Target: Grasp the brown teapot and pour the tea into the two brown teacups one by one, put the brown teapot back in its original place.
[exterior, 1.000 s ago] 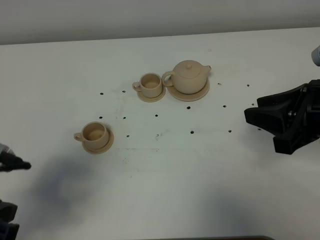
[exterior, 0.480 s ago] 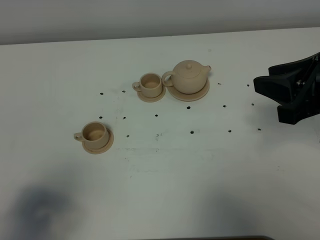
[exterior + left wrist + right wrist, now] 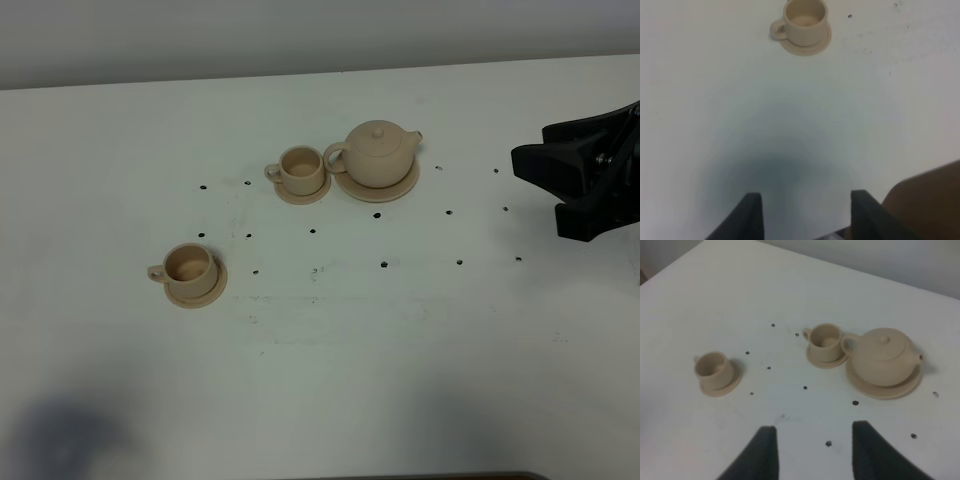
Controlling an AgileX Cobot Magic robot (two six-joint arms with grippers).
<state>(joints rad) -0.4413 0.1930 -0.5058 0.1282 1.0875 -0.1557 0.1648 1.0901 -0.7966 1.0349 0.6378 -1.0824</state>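
From the high camera, the brown teapot (image 3: 377,155) sits upright with its lid on, centred on the wide saucer (image 3: 402,188), toward the back of the white table (image 3: 400,350). Just beside the teapot's loop handle stands the first teacup (image 3: 301,170) on its own small saucer, close to the teapot but not touching it. The second teacup (image 3: 188,267) is well apart from the teapot, farther out on that same handle side and nearer the front of the table, also on a small saucer. Small dark dots (image 3: 384,264) are scattered over the tabletop in front of the teapot. On the teapot's spout side, well clear of it, the right gripper (image 3: 538,190) hangs with its two black fingers spread and nothing between them. In the left wrist view, the left gripper (image 3: 806,194) is released, its dark fingers standing wide over bare table and a soft shadow; the second teacup (image 3: 805,20) lies ahead of it, empty inside, handle out to one side, and the teapot is outside this view. A brown surface (image 3: 930,205) fills one corner beside the fingers; what it is cannot be told. In the right wrist view, the right gripper (image 3: 815,429) is likewise spread and holds nothing, looking toward the brown teapot (image 3: 885,362) on the wide saucer (image 3: 880,391), with the first teacup (image 3: 825,342) just off the teapot's handle and the second teacup (image 3: 712,371) well beyond it on the same side.
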